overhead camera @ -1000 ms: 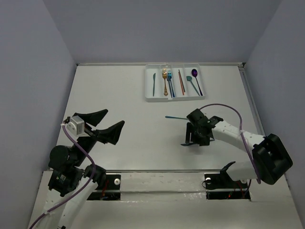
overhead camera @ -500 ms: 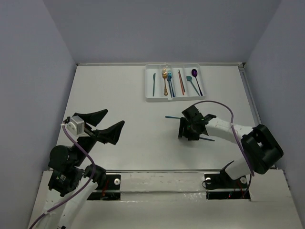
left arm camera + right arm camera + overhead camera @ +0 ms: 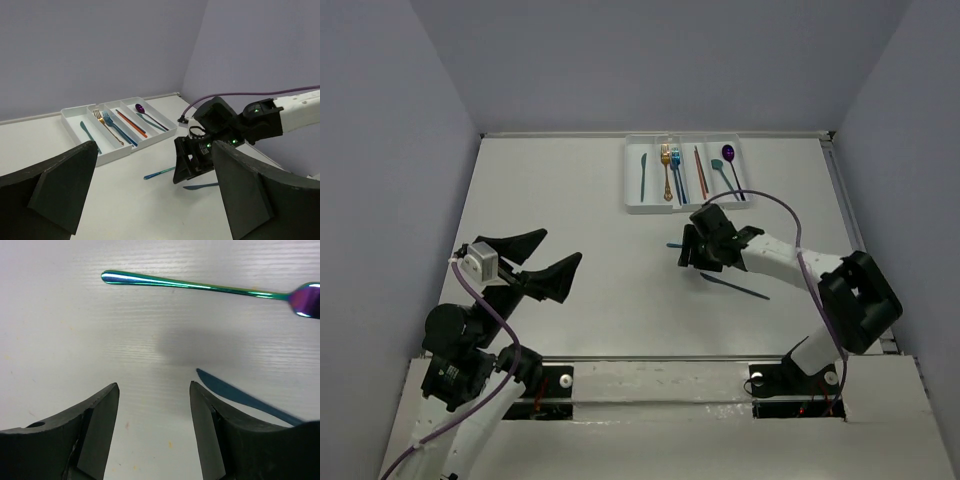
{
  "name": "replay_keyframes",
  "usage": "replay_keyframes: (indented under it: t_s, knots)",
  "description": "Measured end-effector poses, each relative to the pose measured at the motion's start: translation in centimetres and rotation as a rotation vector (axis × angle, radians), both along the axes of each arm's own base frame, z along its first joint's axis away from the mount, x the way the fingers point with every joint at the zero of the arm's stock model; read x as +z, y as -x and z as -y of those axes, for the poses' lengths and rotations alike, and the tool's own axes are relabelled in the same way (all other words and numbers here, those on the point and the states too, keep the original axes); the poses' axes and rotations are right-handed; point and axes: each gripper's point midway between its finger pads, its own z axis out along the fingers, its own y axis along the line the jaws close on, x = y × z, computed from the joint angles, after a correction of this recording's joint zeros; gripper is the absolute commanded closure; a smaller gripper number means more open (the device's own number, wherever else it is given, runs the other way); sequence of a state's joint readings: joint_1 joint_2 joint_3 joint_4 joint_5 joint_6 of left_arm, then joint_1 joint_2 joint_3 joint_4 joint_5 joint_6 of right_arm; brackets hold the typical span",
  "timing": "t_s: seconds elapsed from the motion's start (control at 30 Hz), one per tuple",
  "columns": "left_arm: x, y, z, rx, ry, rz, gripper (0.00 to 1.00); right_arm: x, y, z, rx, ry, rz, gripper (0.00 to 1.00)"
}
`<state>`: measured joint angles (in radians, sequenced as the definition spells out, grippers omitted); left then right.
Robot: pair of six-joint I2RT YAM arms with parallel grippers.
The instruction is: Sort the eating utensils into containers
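The white tray [image 3: 632, 200] at the back holds a teal knife [image 3: 643, 176], a gold fork [image 3: 666, 168], a blue fork [image 3: 678, 180], a red-orange stick [image 3: 700, 170], a teal spoon [image 3: 726, 180] and a purple spoon [image 3: 729, 154]. On the table lie a teal spoon with a purple bowl [image 3: 200, 287] and a blue knife [image 3: 245, 399]. My right gripper [image 3: 154, 390] is open and empty, just above the table between them; the top view shows it [image 3: 688, 252] over the spoon's handle. My left gripper [image 3: 535, 262] is open and empty, raised at the near left.
The tray also shows in the left wrist view [image 3: 116, 151], with the loose spoon [image 3: 159, 173] and knife [image 3: 200, 186] in front of it. A purple cable [image 3: 775, 222] arcs over the right arm. Grey walls stand on three sides.
My right gripper has moved up and left towards the loose teal spoon. The blue knife it covered now lies in plain view on the table. The left arm has not moved.
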<state>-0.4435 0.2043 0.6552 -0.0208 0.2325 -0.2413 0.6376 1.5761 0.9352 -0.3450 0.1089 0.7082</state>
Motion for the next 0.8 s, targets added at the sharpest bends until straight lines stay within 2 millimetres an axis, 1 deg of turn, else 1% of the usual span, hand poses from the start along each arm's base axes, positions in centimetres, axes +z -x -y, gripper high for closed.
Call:
replay_keyframes:
  t_s: [0.03,0.1,0.13,0.17,0.2,0.27,0.37,0.47,0.5,0.57,0.7,0.8]
  knots:
    - [0.0,0.0,0.0,0.000,0.000,0.000,0.01,0.5,0.1,0.5,0.003,0.013,0.009,0.36]
    - [0.0,0.0,0.0,0.000,0.000,0.000,0.01,2.4,0.4,2.0,-0.001,0.032,0.039,0.35]
    - [0.0,0.0,0.0,-0.001,0.000,0.000,0.01,2.7,0.5,2.6,0.001,0.044,0.041,0.35]
    - [0.0,0.0,0.0,-0.001,0.000,0.000,0.01,3.6,0.8,4.1,-0.007,0.058,0.040,0.35]
    - [0.0,0.0,0.0,-0.001,0.000,0.000,0.01,3.9,1.0,5.1,-0.012,0.071,0.032,0.35]
    - [0.0,0.0,0.0,-0.001,0.000,0.000,0.01,3.9,1.6,6.7,-0.012,0.096,0.002,0.36]
    - [0.0,0.0,0.0,-0.002,-0.001,0.000,0.01,2.6,3.4,8.8,0.023,0.172,-0.115,0.38]
    - [0.0,0.0,0.0,-0.002,0.000,0.000,0.01,1.7,4.6,9.4,0.074,0.208,-0.214,0.36]
    - [0.0,0.0,0.0,-0.002,-0.001,0.000,0.01,1.6,4.8,9.5,0.091,0.220,-0.240,0.35]
    - [0.0,0.0,0.0,-0.002,-0.001,0.000,0.01,1.8,4.5,9.7,0.129,0.254,-0.284,0.33]
    - [0.0,0.1,0.1,-0.006,0.000,0.000,0.01,1.5,3.4,10.1,0.187,0.291,-0.317,0.33]
    - [0.0,0.1,0.2,-0.010,0.000,0.000,0.01,0.9,3.3,10.7,0.242,0.317,-0.339,0.33]
